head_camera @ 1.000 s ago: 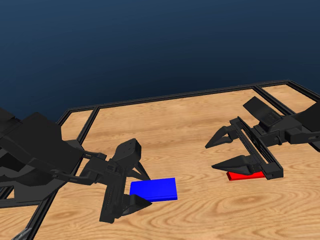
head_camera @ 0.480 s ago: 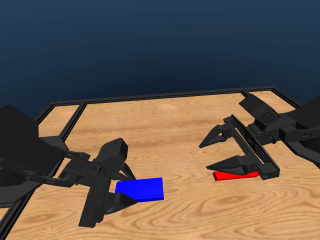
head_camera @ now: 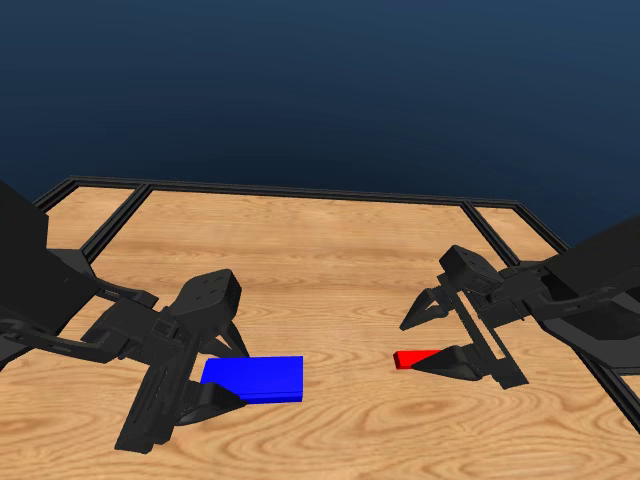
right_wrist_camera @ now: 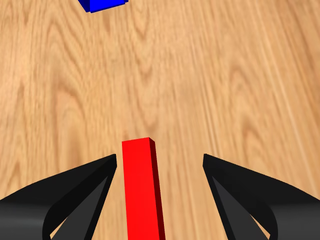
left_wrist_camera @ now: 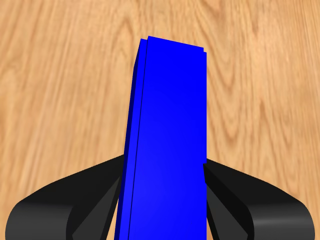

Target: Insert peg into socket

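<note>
Nearest to us, toward the table's [head_camera: 330, 250] front edge and its left side, we see the socket [head_camera: 253, 378] lying flat on the wood. The left gripper [head_camera: 215, 365] is down around the socket's left end, one jaw on each long side. In the left wrist view the socket [left_wrist_camera: 167, 150] fills the space between the two black jaws; the jaw on one side meets its face, while on the other side we cannot tell whether there is contact. So we cannot say if this pincer is clamped or merely straddling the block.

A little farther back, toward the right side, the peg [head_camera: 412, 358] lies on the wood, its left end showing and the rest hidden behind the lower jaw. The right gripper [head_camera: 432, 335] straddles it with jaws spread wide. The right wrist view shows the peg [right_wrist_camera: 142, 192] between the jaws, closer to one of them, with bare wood visible on both sides: this pincer is open and grips nothing.

Peg and socket lie well apart.
</note>
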